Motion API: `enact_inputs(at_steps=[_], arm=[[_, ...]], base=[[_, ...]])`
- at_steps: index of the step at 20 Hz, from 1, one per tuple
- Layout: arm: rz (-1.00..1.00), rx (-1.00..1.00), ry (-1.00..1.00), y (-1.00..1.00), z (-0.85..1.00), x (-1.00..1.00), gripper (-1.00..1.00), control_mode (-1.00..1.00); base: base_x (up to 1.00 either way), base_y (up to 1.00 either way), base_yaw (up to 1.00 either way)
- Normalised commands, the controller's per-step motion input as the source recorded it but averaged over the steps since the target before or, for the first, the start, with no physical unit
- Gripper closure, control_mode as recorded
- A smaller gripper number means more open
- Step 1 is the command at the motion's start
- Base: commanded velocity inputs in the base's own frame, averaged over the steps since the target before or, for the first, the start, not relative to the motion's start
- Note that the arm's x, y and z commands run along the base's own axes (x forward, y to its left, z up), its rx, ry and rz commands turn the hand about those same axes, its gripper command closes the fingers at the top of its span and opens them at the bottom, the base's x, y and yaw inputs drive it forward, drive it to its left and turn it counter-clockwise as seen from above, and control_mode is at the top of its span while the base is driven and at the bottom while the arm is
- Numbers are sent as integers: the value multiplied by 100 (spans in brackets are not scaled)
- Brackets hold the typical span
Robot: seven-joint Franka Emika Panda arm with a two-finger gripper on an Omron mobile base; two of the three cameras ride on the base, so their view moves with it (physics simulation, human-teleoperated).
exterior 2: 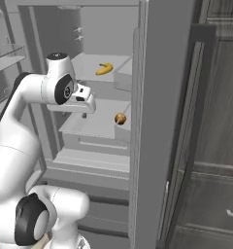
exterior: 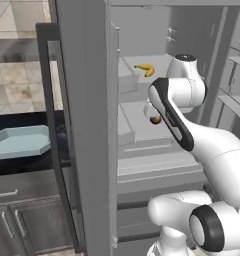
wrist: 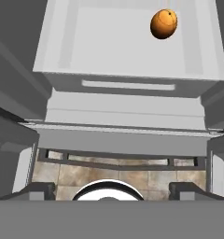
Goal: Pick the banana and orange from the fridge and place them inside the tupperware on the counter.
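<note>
End effector point(exterior 2: 83, 115) is hanging over the front of the fridge's point(exterior 2: 157, 121) middle shelf, jaws spread wide and empty, pointing down, so my guess is it's lining up on the orange point(exterior 2: 120, 118) at that shelf's right edge. Banana point(exterior 2: 104, 69) sits one shelf up, around the middle. Tupperware point(exterior: 21, 141) waits empty on the counter point(exterior: 27, 162) left of the fridge door.
</note>
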Motion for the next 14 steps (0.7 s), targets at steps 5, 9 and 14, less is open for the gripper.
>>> enact_inputs(at_steps=[5,9,14], arm=[[0,0,0,0,0,0,-100,100],[0,0,0,0,0,0,-100,100],[0,0,0,0,0,0,-100,100]], base=[[39,-4,0],[44,-8,0],[50,-10,0]])
